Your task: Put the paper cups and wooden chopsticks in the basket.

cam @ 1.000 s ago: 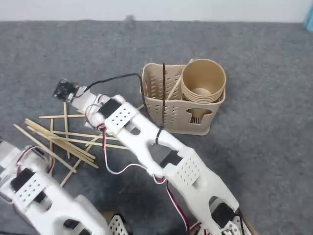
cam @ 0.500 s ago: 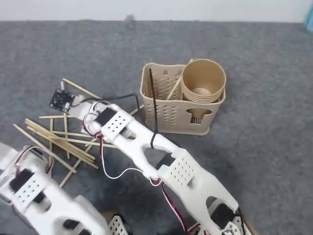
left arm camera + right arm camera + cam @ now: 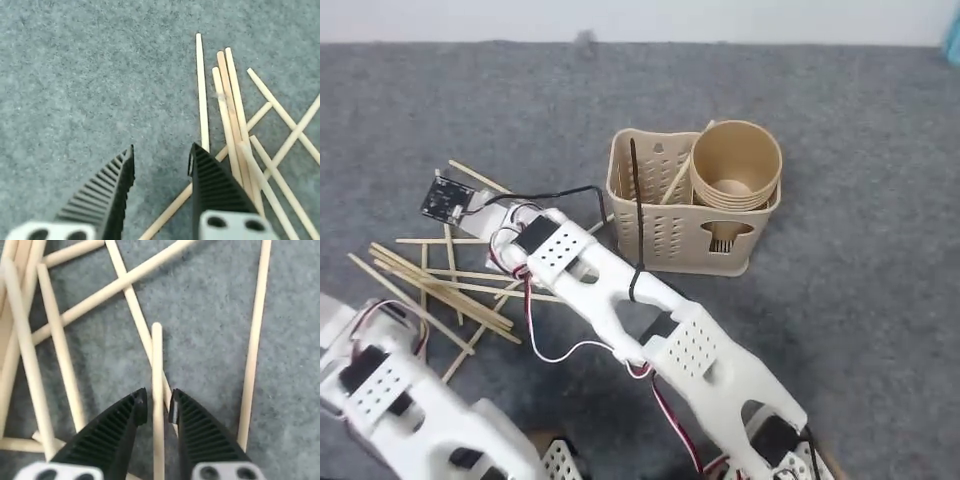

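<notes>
Lying crossed over one another on the grey bench (image 3: pixel 840 120), the loose chopsticks (image 3: pixel 450 285) make a flat pile some way apart from the basket (image 3: pixel 665 235). The basket stands upright and has two compartments. In one compartment the paper cups (image 3: pixel 735 160) sit nested, mouths up. In the other compartment, one chopstick (image 3: pixel 675 182) leans against the divider next to the cups.

The right arm (image 3: pixel 620 290) stretches past the front of the basket to the far edge of the pile. In the right wrist view, the right end effector (image 3: pixel 157 402) has its jaws drawn close together on a single stick (image 3: pixel 157 360). This stick runs straight out between the tips and passes over other sticks that lie on the bench.

The left arm (image 3: pixel 380 390) is at the near corner of the high view, beside the pile. In the left wrist view, the left end effector (image 3: pixel 161 150) has its jaws spread, with a chopstick on the bench between them. The ends of several chopsticks lie just beside one jaw.
</notes>
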`<state>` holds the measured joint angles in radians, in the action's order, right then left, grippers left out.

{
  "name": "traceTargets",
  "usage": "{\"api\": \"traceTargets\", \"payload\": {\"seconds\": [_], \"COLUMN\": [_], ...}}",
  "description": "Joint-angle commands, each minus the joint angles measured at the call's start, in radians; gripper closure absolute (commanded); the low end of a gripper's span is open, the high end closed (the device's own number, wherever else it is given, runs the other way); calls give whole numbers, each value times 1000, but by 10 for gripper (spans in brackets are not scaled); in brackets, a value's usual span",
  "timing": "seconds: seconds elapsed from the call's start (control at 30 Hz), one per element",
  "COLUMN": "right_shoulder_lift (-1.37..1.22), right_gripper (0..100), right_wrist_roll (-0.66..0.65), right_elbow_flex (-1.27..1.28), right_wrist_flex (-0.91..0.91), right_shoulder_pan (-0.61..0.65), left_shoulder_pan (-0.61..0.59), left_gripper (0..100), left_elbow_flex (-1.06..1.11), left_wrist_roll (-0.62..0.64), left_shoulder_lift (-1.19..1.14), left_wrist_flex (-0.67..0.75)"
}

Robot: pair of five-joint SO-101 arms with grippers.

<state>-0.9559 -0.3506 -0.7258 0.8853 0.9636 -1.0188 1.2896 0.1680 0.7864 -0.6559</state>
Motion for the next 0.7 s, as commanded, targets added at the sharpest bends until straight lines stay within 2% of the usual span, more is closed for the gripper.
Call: {"api": "traceTargets", "payload": {"seconds": [0.0, 0.07, 0.53, 0.67], "right_shoulder_lift": [82, 99, 131, 208], "right_gripper": [943, 998, 991, 991], "right_wrist_roll": [-11, -11, -9, -5], "right_elbow_flex": [-60, -63, -64, -89], "right_wrist_flex": [47, 61, 97, 148], "right_shoulder_pan": [-21, -21, -42, -61], "left_shoulder_pan": [-2, -2, 0, 12], "left_gripper": [833, 833, 833, 833], "left_elbow_flex": [-39, -39, -38, -38], "left_wrist_roll": [8, 8, 8, 8], "left_shoulder_lift": [-2, -2, -2, -2], "left_wrist_flex": [18, 18, 18, 18]}}
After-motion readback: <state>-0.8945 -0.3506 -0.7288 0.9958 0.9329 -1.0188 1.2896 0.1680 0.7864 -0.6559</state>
